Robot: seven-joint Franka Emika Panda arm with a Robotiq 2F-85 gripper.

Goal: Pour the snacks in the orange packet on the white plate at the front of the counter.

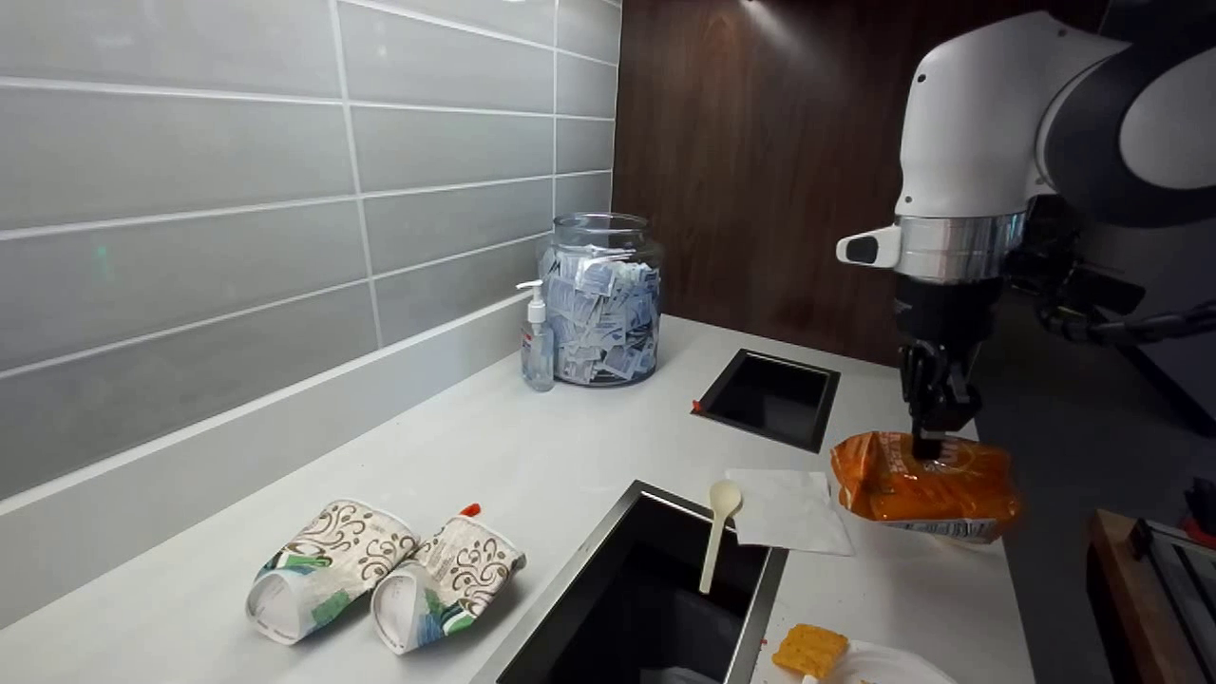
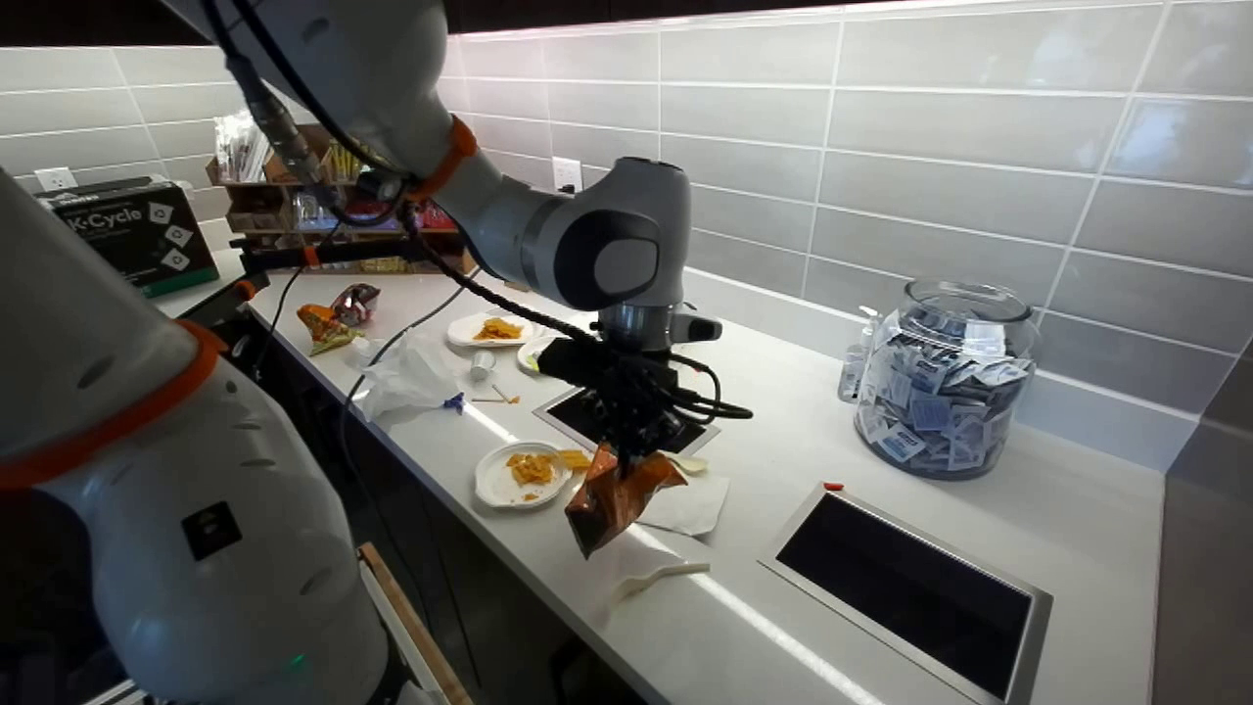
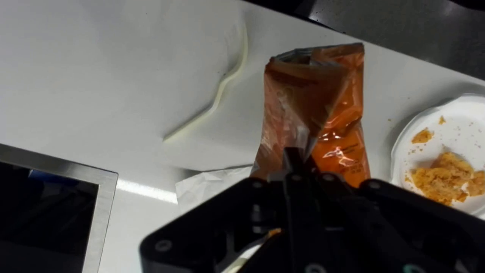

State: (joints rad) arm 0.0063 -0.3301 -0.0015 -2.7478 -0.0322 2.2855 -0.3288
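My gripper (image 1: 929, 446) is shut on the orange packet (image 1: 912, 496), pinching its crinkled foil above the counter (image 1: 427, 475). In the wrist view the packet (image 3: 343, 117) extends beyond the black fingers, with a dark gap at its far end. That end tips downward in an exterior view, where the packet (image 2: 615, 504) hangs beside the white plate (image 2: 494, 493). Yellow-orange snacks (image 2: 532, 468) lie on this plate, and a piece rests at its rim. At the right of the wrist view, crumbs and broken snacks (image 3: 443, 176) show on the plate (image 3: 470, 113).
A white napkin (image 1: 793, 508), pale spoons (image 1: 717, 537) and dark cut-outs (image 1: 655, 589) lie near the arm. Two patterned paper cups (image 1: 332, 560) sit by the wall. A glass jar (image 1: 608, 313) and a pump bottle (image 1: 538, 351) stand behind. Another plate with snacks (image 2: 497, 330) is farther along.
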